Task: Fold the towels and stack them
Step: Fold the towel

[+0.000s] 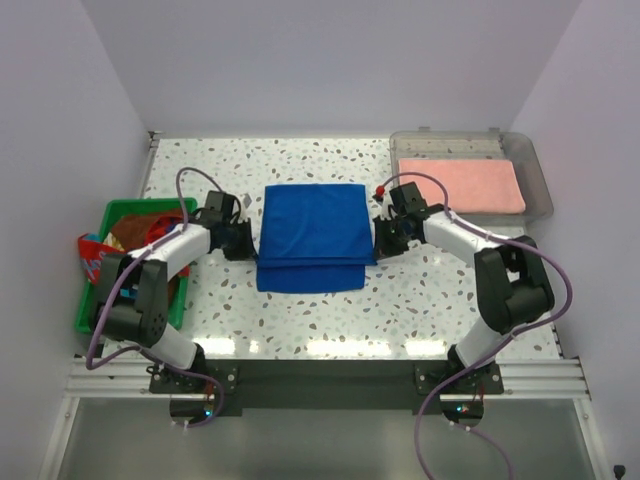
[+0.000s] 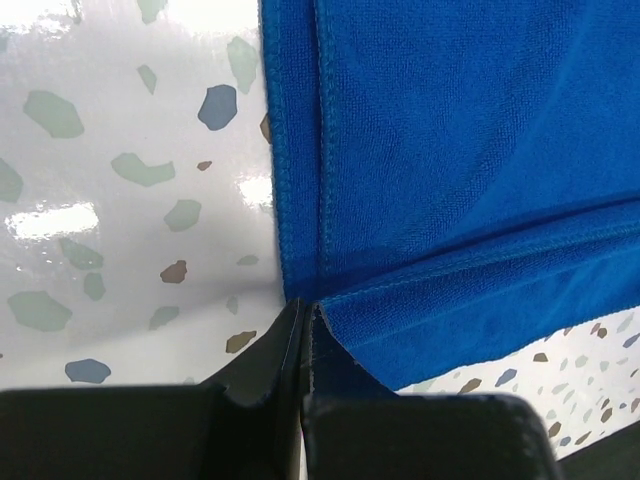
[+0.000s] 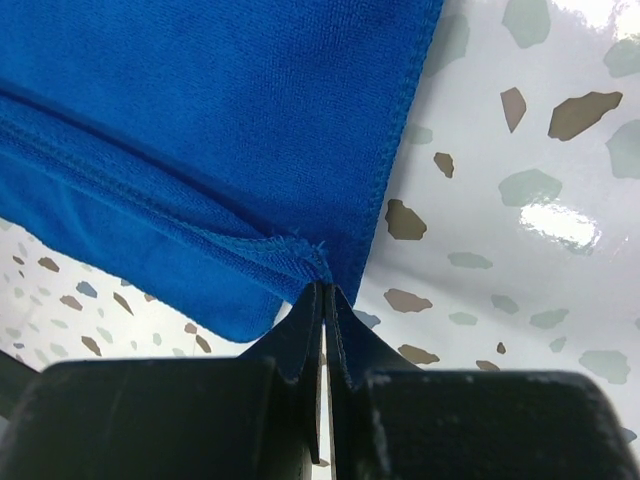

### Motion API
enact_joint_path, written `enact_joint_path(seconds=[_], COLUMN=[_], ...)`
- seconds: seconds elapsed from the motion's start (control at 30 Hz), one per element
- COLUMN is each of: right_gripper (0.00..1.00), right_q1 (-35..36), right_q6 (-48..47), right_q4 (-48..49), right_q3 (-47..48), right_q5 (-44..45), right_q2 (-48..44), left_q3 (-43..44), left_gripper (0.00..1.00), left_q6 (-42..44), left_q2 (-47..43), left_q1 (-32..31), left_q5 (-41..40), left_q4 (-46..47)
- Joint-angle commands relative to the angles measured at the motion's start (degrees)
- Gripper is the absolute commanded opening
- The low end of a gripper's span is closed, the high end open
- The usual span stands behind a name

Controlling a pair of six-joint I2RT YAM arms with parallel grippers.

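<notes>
A plain royal blue towel (image 1: 312, 236) lies partly folded on the middle of the table. My left gripper (image 1: 243, 241) is shut on its left edge, where a corner of the upper layer is pinched (image 2: 303, 303). My right gripper (image 1: 384, 238) is shut on its right edge, pinching a bunched corner (image 3: 325, 284). The upper layer sits slightly short of the lower layer's near edge. A folded salmon pink towel (image 1: 462, 186) lies in the clear tray (image 1: 535, 170) at the back right. A red towel with blue pattern (image 1: 95, 257) and a brown one (image 1: 137, 230) sit in the green basket (image 1: 92, 310).
The green basket stands at the left table edge, close beside the left arm. The clear tray is at the back right corner. White walls enclose the table on three sides. Purple cables loop over both arms.
</notes>
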Motion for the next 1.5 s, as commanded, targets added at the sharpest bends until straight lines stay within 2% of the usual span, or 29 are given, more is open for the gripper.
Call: enact_joint_path(seconds=[0.0, 0.1, 0.23, 0.33, 0.4, 0.6, 0.7, 0.9, 1.27, 1.47], right_gripper=[0.00, 0.00, 0.00, 0.00, 0.00, 0.00, 0.00, 0.00, 0.00, 0.00], right_q1=[-0.4, -0.4, -0.3, -0.2, 0.1, 0.9, 0.8, 0.9, 1.0, 1.0], right_q6=[0.2, 0.0, 0.2, 0.6, 0.9, 1.3, 0.7, -0.2, 0.2, -0.1], right_q4=[0.8, -2.5, -5.9, -7.8, -8.8, -7.2, -6.6, -4.0, 0.4, -2.8], right_q3=[1.0, 5.3, 11.9, 14.9, 15.0, 7.7, 3.8, -0.8, -3.1, 0.2], right_q5=[2.0, 3.8, 4.0, 2.9, 2.3, 1.7, 2.8, 4.5, 2.5, 3.5], right_q2=[-1.2, -2.7, -4.7, -5.9, -6.4, -8.5, -8.5, -5.7, -0.9, -2.3], left_q3=[2.4, 8.1, 21.7, 27.5, 27.9, 19.3, 11.2, 1.8, -0.6, 4.2], left_gripper=[0.00, 0.00, 0.00, 0.00, 0.00, 0.00, 0.00, 0.00, 0.00, 0.00], left_q6=[0.5, 1.7, 4.0, 6.5, 7.3, 7.2, 5.5, 3.3, 3.5, 3.4], left_q2=[-1.2, -1.2, 0.2, -0.3, -2.0, -8.4, -9.3, -8.6, -2.8, -3.3], left_q1=[0.0, 0.1, 0.2, 0.1, 0.1, 0.0, -0.2, -0.5, -1.6, -1.8], left_q5=[-3.4, -6.2, -11.7, -15.7, -17.2, -15.1, -12.0, -10.0, -10.5, -12.1], left_q4=[1.2, -2.5, -8.3, -11.7, -12.7, -11.4, -9.9, -4.6, -1.3, -3.9])
